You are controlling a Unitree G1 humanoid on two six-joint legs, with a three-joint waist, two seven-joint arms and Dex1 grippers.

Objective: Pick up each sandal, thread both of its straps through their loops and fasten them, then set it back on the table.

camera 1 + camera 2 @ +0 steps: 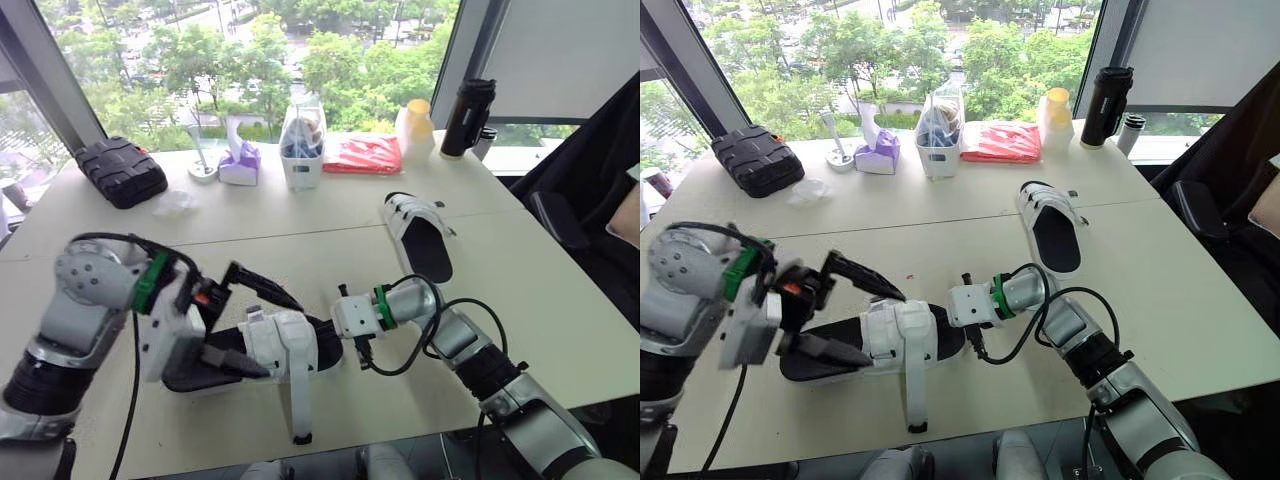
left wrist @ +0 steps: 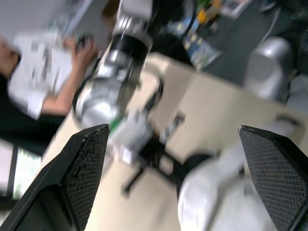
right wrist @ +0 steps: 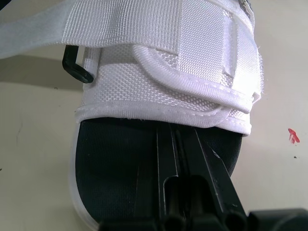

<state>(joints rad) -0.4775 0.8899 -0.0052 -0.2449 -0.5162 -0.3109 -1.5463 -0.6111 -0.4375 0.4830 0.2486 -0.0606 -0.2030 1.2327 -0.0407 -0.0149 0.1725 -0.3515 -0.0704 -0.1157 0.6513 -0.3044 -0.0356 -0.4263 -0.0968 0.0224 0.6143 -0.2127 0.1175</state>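
Fingers of the left gripper [image 1: 250, 328] are spread in the air, well above a sandal [image 1: 285, 345] at the front edge of the table [image 1: 560, 300]. The right gripper [image 3: 180, 144] has its own pressed together on the insole. Light, limp webbing is judged; the loose strap [image 1: 297, 405] is best taken near its tip. Smooth tabletop, window [image 1: 250, 50] beyond.

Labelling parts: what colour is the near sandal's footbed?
Black footbed, beneath white woven fabric straps; shows best in the right wrist view.
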